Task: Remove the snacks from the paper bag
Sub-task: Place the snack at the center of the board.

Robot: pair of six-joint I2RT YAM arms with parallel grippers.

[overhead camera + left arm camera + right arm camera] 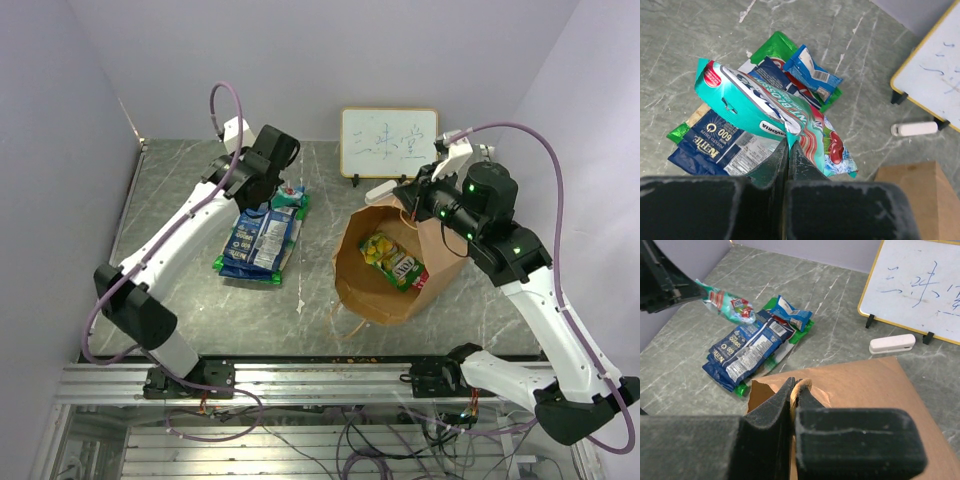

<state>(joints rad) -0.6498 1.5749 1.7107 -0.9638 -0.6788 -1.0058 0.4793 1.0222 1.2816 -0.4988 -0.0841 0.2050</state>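
While the left claw (789,146) clamps a teal packet (755,102), the yellow-green packet (393,262) lies at its four o'clock, in the paper bag (370,297) that the right claw (793,388) pinches.

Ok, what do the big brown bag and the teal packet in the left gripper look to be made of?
The paper bag looks like brown kraft paper with a matte finish: its surface is dull and its walls are stiff and creased. The teal packet is probably thin plastic film with a glossy finish: it shows glare and soft crinkles where the left gripper pinches it.
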